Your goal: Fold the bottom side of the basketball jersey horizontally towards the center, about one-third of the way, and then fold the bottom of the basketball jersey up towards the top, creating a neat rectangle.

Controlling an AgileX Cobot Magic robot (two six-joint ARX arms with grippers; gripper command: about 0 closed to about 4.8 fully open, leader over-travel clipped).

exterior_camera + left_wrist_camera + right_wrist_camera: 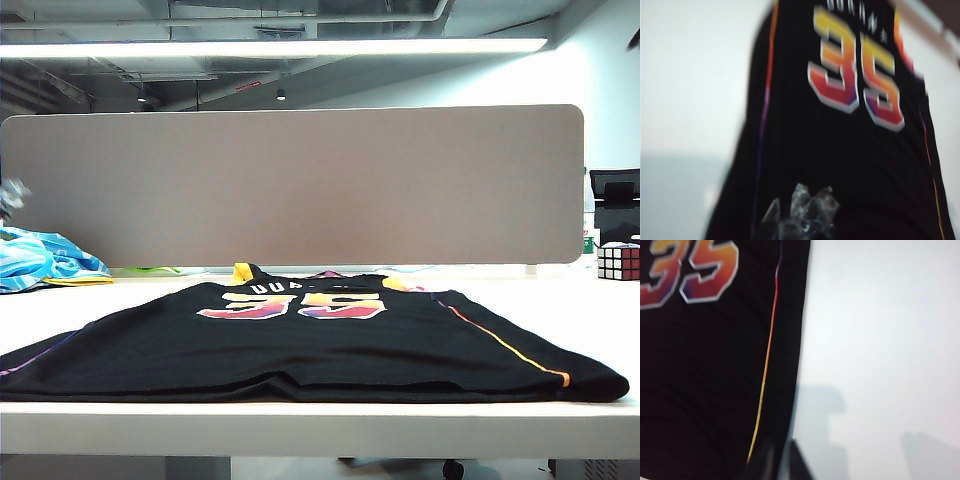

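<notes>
Jersey (320,345) lay flat on the table (320,425), number up, hem at the near edge, nothing folded yet. My left gripper (802,212) was pinched shut w/ nothing in it, hovering over the hem on the left; right gripper (780,460) sat near the striped right edge, jaws nearly closed, empty. I reckoned I'd need both opened up, then pinch the hem corners evenly & lift together to keep the fold straight.

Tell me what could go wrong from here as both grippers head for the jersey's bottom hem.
1. The left gripper is shut over the jersey; it may push the cloth instead of pinching it.
2. The right gripper is at the jersey's side edge, over the table; it may miss.
3. The hem lies near the table's front edge and could slide off.
</notes>
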